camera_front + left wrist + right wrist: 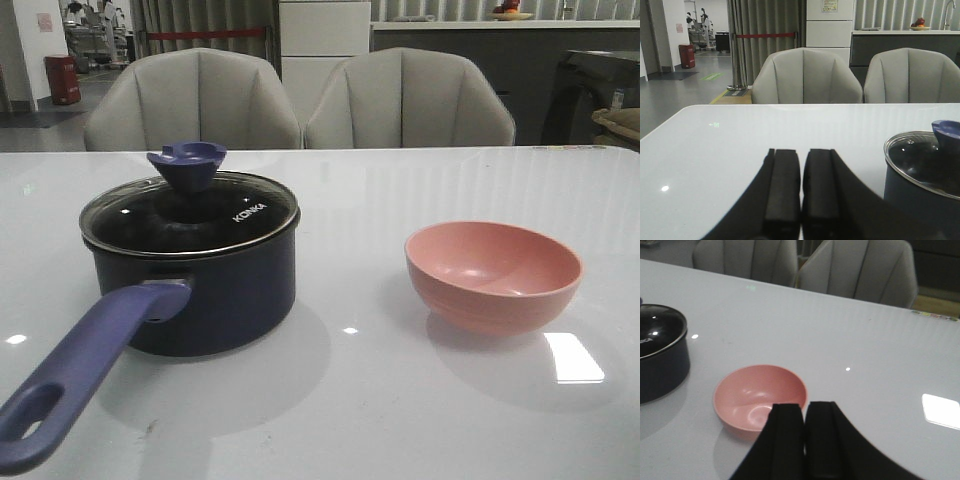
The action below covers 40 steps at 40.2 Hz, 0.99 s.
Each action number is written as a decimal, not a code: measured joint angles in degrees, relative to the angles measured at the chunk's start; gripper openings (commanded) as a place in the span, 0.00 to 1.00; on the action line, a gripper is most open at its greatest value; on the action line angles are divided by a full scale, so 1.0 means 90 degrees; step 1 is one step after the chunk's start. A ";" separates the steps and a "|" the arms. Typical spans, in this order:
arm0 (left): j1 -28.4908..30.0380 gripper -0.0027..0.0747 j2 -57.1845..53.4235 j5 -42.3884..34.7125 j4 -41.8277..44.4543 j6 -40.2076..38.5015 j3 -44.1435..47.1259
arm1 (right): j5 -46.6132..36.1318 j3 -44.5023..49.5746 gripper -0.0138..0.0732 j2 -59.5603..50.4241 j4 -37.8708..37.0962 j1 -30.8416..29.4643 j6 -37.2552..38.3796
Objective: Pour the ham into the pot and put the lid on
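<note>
The dark navy pot (215, 290) stands on the left of the white table, its long purple-blue handle (85, 365) pointing toward the near edge. The glass lid (190, 215) with "KONKA" lettering rests on the pot, knob (188, 165) up. No ham shows in any view; the pink bowl (493, 275) at the right looks empty inside. My left gripper (801, 155) is shut on nothing, low over the table to the left of the pot (910, 195). My right gripper (805, 407) is shut and empty, just to the near right of the bowl (757, 395). Neither gripper appears in the front view.
Two grey chairs (195, 100) (410, 100) stand behind the far edge of the table (350, 400). A bright light reflection (573, 357) lies on the tabletop near the bowl.
</note>
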 measured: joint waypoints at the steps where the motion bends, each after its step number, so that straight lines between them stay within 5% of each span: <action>1: 0.0000 0.18 0.0000 0.0000 0.0000 0.0000 0.0000 | -0.0099 0.0120 0.33 -0.0157 -0.0049 -0.0052 0.0055; 13: 0.0000 0.18 0.0000 0.0000 0.0000 -0.0011 0.0000 | -0.0313 0.1276 0.33 -0.1719 -0.0226 -0.0627 0.0523; 40: 0.0000 0.18 0.0000 -0.0008 0.0000 -0.0004 0.0000 | -0.0689 0.1454 0.33 -0.1745 -0.0502 -0.0627 0.1393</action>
